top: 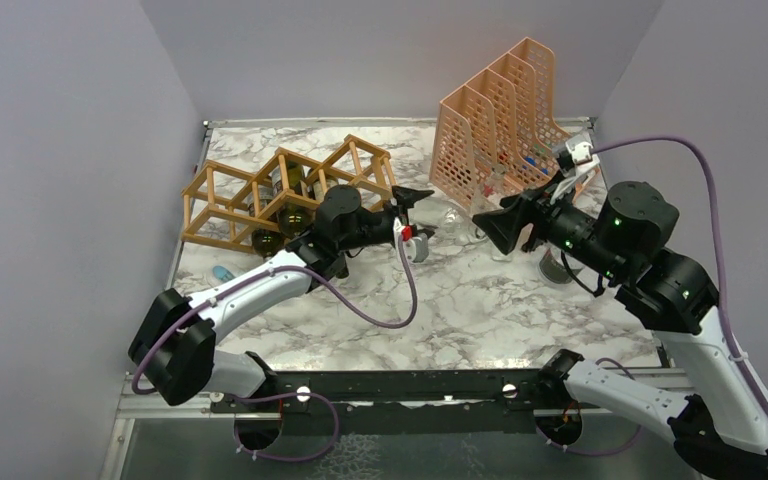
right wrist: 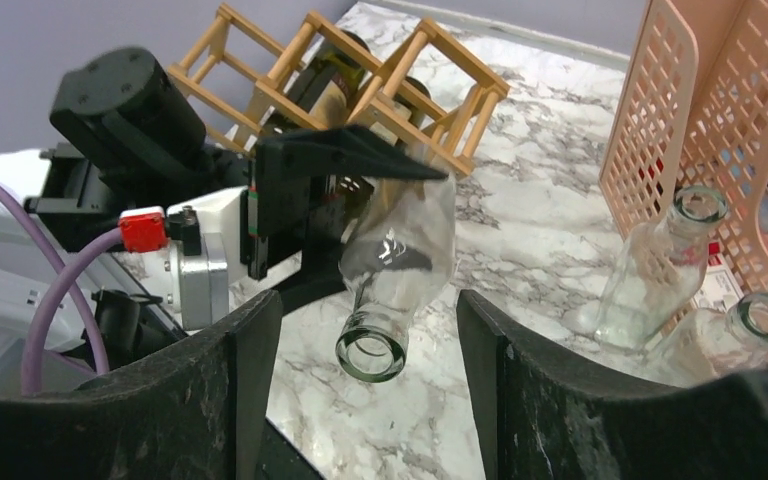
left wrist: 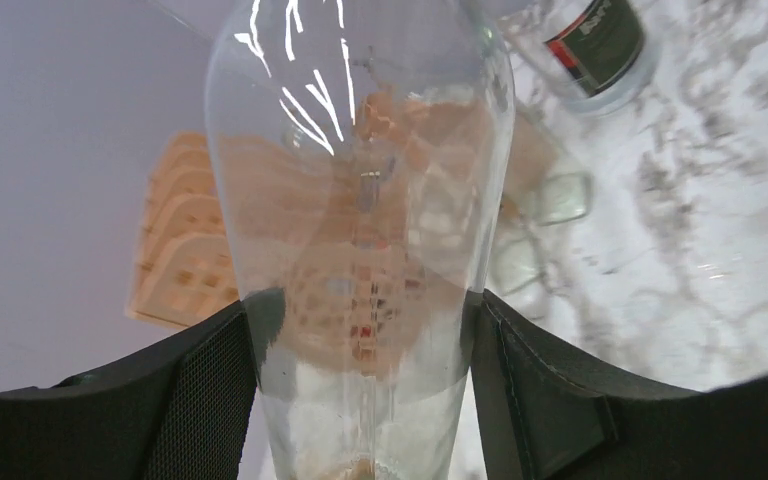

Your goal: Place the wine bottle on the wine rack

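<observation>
My left gripper (top: 422, 212) is shut on the body of a clear glass wine bottle (top: 448, 216) and holds it roughly level above the table, neck pointing right. In the left wrist view the bottle (left wrist: 360, 200) fills the gap between my fingers (left wrist: 200, 400). My right gripper (top: 488, 225) is open and faces the bottle's mouth. In the right wrist view the neck and mouth (right wrist: 372, 352) lie between and beyond my open fingers (right wrist: 250, 370), not touched. The wooden wine rack (top: 290, 185) stands at the back left, behind the left gripper, and also shows in the right wrist view (right wrist: 430, 60).
Dark bottles (top: 295, 215) lie in the rack's cells. A peach mesh file holder (top: 500, 115) stands at the back right. Two more clear bottles (right wrist: 660, 270) stand in front of it. A bottle with a dark label (left wrist: 600, 40) is on the marble table (top: 480, 300).
</observation>
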{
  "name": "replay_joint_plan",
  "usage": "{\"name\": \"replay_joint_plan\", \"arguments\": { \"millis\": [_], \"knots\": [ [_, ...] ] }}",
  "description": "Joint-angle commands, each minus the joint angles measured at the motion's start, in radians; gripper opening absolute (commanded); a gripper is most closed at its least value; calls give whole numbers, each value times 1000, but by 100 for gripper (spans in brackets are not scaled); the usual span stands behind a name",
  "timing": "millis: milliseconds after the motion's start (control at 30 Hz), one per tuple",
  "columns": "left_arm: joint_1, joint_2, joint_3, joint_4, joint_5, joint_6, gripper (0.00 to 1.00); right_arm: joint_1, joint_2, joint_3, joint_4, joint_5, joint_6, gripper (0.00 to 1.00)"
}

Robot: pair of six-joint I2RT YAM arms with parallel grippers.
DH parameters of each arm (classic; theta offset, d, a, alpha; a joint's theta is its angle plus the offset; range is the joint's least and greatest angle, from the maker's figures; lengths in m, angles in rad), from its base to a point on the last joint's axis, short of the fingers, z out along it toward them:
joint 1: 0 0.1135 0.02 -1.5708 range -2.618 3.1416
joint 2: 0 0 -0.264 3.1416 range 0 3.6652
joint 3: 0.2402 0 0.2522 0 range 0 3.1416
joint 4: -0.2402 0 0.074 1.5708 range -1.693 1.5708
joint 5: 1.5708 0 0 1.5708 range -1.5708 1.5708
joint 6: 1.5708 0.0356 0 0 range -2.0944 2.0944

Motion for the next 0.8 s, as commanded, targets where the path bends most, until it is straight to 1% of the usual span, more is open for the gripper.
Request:
{"name": "replay_joint_plan", "arguments": {
  "millis": [0, 67, 200, 400, 467, 567, 767],
  "knots": [
    [-1, 33, 161, 69, -21, 370, 0, -1, 26, 47, -139, -6, -11, 68],
    [-2, 56, 212, 69, 2, 447, 0, -1, 45, 60, -160, -30, -20, 68],
    [-5, 75, 248, 53, 32, 617, 0, -1, 87, 82, -202, -46, -33, 69],
    [-12, 62, 258, -29, 17, 837, 0, -1, 138, 86, -227, -63, -38, 69],
    [-14, 63, 274, -100, 4, 907, 0, -1, 152, 86, -237, -71, -34, 69],
    [-14, 76, 348, -228, -2, 967, 0, -1, 167, 71, -245, -87, -31, 68],
    [-15, 84, 349, -260, -11, 1011, 0, -2, 196, 9, -239, -118, -29, 67]
  ]
}}
